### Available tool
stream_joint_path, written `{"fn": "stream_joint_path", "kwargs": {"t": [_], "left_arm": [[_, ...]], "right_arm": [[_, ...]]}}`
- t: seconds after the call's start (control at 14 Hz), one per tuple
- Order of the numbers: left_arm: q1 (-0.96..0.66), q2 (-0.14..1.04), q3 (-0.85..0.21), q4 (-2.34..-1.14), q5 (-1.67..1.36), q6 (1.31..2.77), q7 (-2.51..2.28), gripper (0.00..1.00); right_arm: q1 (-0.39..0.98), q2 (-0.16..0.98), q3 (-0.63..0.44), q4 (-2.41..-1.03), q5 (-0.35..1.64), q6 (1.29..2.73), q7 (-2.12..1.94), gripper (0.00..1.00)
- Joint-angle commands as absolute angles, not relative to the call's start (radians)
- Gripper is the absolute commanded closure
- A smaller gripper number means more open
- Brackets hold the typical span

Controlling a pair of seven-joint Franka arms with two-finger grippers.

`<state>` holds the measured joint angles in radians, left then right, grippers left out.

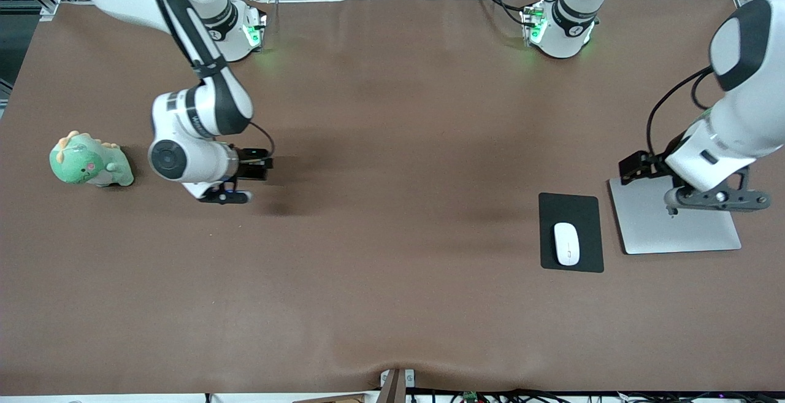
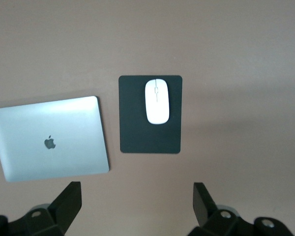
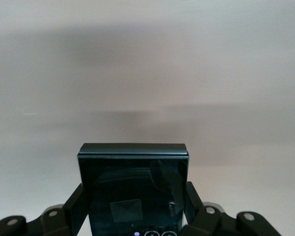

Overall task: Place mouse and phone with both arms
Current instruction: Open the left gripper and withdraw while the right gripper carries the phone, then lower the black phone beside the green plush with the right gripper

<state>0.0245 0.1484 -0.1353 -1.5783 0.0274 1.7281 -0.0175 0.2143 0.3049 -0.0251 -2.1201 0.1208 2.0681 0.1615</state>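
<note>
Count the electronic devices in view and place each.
3. White oval mouse on the black pad; closed silver laptop beside the pad, under the open left gripper; glossy black phone in the right gripper.

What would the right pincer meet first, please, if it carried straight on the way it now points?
Probably just the bare brown table. The right pincer, shut on the phone, points over open cloth in its wrist view, with nothing else ahead; depth is unclear.

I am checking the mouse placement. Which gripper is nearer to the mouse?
Left. The left gripper hangs open over the laptop, beside the mouse; the right gripper, holding the phone, is toward the right arm's end of the table.
</note>
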Motion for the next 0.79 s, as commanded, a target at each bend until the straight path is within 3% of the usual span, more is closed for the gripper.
{"fn": "stream_joint_path", "kwargs": {"t": [0.0,0.36,0.71], "left_arm": [[-0.031,0.043,-0.019,-1.608,-0.04,1.662,0.063,0.0],[-0.049,-0.021,-0.015,-1.597,-0.037,1.575,0.052,0.0],[-0.031,-0.06,-0.014,-1.569,-0.037,1.536,0.029,0.0]], "right_arm": [[0.102,0.258,-0.005,-2.181,0.063,2.089,0.074,1.0],[-0.053,0.29,-0.005,-2.259,0.06,2.276,-0.136,1.0],[-0.123,0.307,-0.006,-2.333,0.055,2.354,-0.152,1.0]]}}
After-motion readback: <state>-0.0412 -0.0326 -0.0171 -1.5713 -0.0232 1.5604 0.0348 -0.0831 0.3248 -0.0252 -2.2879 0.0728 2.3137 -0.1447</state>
